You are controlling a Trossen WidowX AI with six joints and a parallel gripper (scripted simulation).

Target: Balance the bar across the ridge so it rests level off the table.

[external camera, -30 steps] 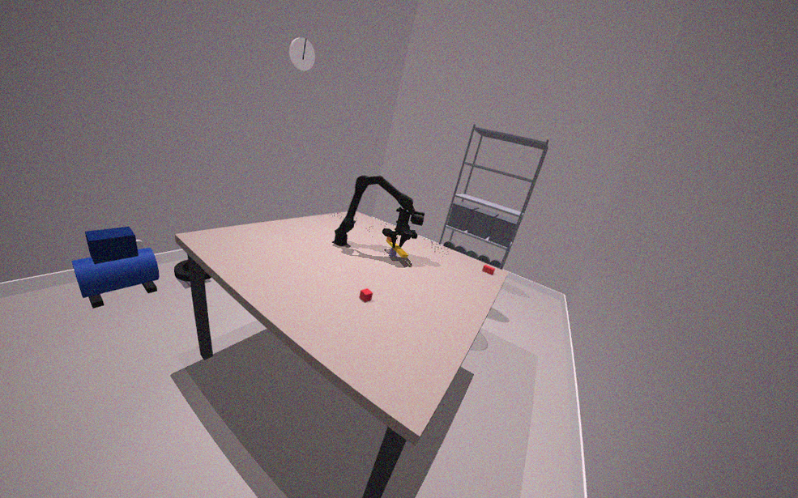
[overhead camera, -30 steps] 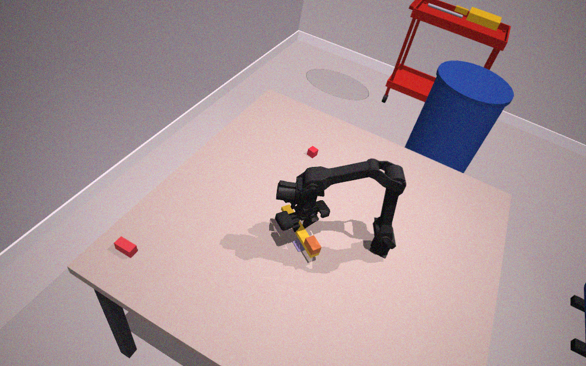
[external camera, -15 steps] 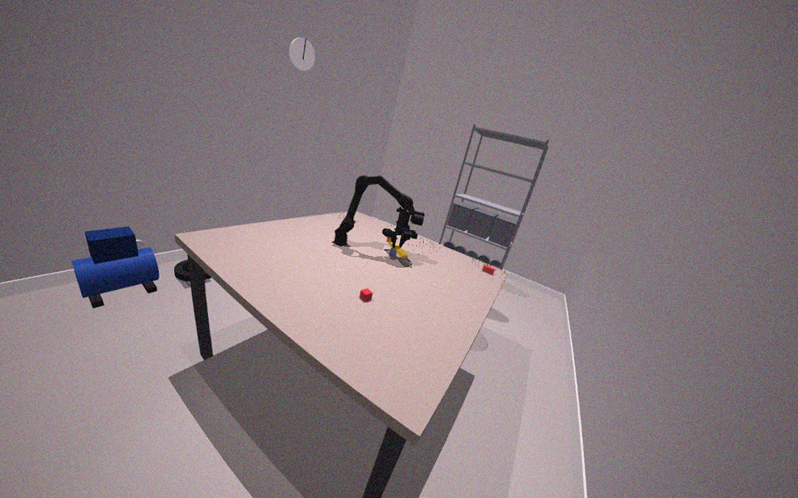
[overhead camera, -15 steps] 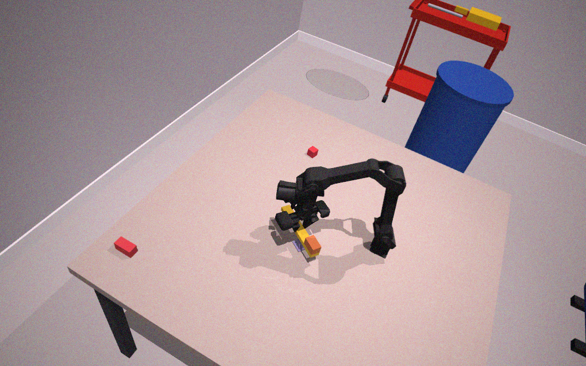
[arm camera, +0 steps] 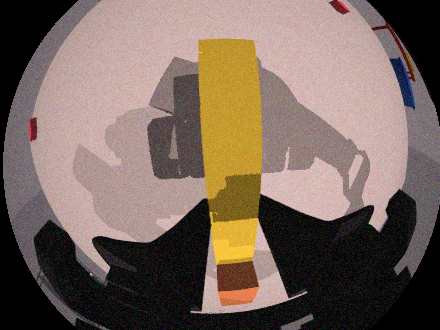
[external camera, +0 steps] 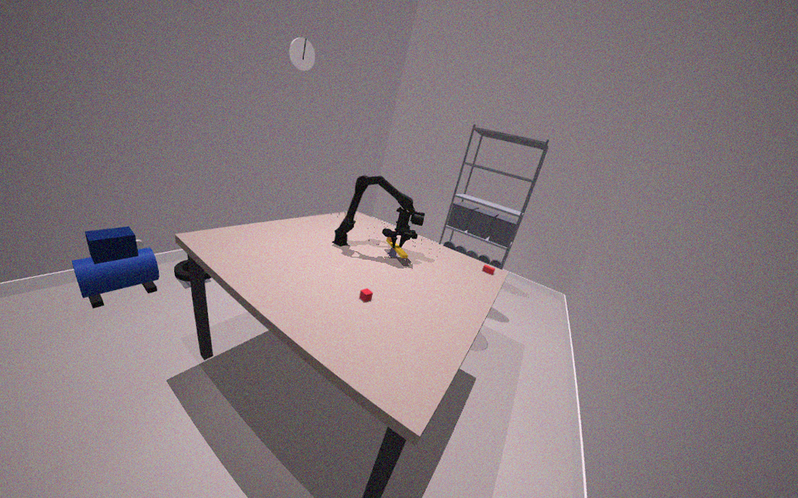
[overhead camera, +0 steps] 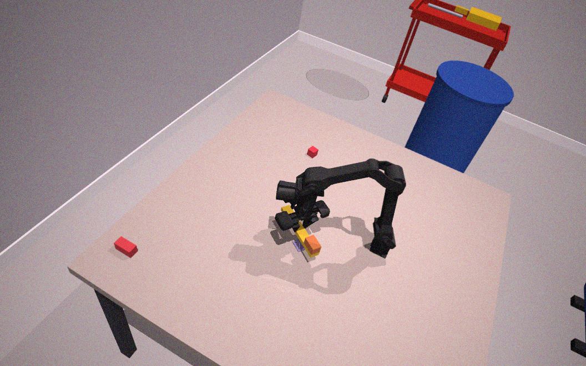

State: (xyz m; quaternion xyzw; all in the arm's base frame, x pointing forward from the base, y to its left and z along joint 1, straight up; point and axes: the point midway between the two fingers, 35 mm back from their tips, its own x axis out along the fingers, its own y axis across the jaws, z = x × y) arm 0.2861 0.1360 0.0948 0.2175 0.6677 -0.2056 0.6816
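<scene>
A long yellow bar (overhead camera: pixel 302 234) (external camera: pixel 401 252) (arm camera: pixel 231 110) carries an orange block (overhead camera: pixel 312 244) (arm camera: pixel 238 296) on one end. My gripper (overhead camera: pixel 302 225) (external camera: pixel 401 244) (arm camera: pixel 232 202) is shut on the bar between its two ends, pointing down. The bar's shadow lies beside it, and both ends look clear of the table (overhead camera: pixel 172 276) (external camera: pixel 345 345). The small purple ridge (overhead camera: pixel 298 245) shows low beside the bar in the top view, partly hidden. Contact between bar and ridge, and whether the bar is exactly level, I cannot tell.
A small red cube (overhead camera: pixel 312 151) (external camera: pixel 365 295) and a red block (overhead camera: pixel 125 247) (external camera: pixel 488 269) lie on the table away from the bar. A blue barrel (overhead camera: pixel 458 120) and a red cart (overhead camera: pixel 458 25) stand on the floor beyond the table edge.
</scene>
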